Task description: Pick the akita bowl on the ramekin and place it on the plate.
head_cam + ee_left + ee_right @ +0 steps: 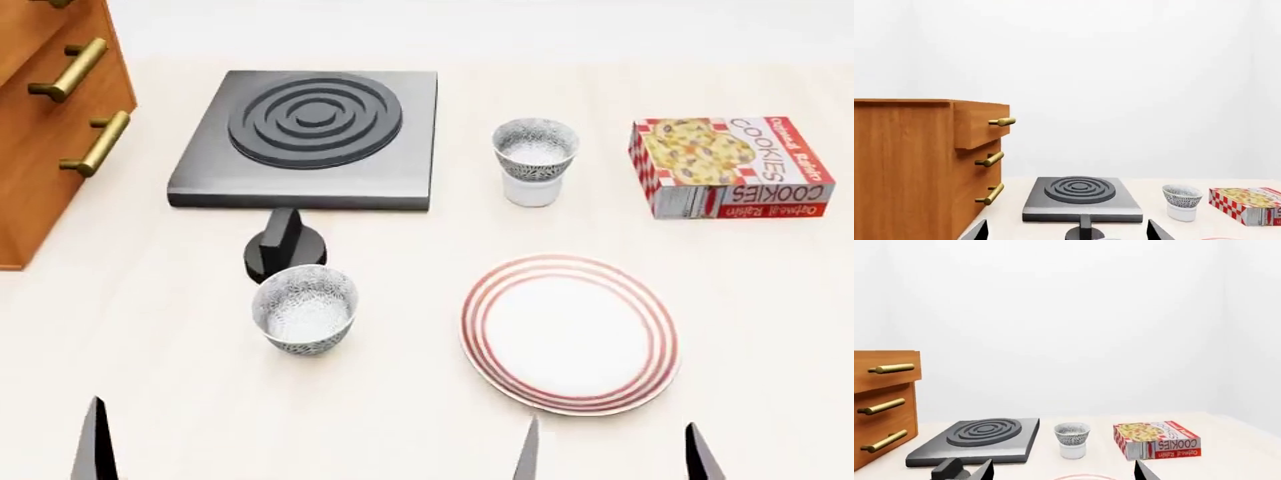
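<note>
Our speckled grey akita bowl (534, 148) sits atop the white ramekin (530, 188), behind the red-ringed white plate (570, 333); both our hands (611, 455) are released.

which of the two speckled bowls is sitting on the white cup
The akita bowl at the back, between the stove and the cookie box, sits on the ramekin. The twin bowl near the black knob rests directly on the table.
</note>
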You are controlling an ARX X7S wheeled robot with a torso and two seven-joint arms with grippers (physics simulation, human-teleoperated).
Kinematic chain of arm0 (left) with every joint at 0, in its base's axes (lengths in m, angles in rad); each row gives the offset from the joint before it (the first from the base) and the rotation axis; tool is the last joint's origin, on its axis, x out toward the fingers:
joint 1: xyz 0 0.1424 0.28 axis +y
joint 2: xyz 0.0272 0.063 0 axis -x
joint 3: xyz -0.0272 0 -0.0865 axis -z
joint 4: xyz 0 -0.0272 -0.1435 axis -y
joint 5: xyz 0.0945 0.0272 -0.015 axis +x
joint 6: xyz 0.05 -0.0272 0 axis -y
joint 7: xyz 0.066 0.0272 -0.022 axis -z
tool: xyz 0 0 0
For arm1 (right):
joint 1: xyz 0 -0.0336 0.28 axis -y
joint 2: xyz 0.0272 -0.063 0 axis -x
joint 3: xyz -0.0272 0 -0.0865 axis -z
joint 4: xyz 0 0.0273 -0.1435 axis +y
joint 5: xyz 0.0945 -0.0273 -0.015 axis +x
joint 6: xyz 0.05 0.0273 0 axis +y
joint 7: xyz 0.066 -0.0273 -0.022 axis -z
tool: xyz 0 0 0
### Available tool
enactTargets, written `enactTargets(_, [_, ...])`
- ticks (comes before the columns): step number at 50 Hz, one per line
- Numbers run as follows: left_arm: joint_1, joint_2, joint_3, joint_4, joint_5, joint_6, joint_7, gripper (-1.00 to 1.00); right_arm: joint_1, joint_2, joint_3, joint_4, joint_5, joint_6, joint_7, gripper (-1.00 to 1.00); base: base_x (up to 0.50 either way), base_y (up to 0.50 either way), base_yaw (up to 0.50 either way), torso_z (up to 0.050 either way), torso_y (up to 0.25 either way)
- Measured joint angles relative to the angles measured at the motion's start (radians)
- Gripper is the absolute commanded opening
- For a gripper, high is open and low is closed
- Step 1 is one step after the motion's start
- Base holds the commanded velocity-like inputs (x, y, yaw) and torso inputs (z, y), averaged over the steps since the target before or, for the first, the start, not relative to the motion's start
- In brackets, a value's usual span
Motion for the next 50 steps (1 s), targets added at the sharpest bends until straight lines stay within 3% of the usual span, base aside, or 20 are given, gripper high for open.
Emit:
enactTargets(32, [0.006,-0.034,0.027,0.02,-0.01,-0.013,-0.043,1.0,-0.004,0.04,-0.03,-0.025,0.03,0.016,0.038,1.0,0.5,-0.03,0.0,0.0,0.0])
enactTargets(50, [-0.003,-0.052,0.047,0.02,-0.011,-0.044,-0.06,1.0,-0.013,0.053,-0.04,-0.002,0.049,-0.024,0.047,1.0,0.03,0.0,0.0,0.05,0.0])
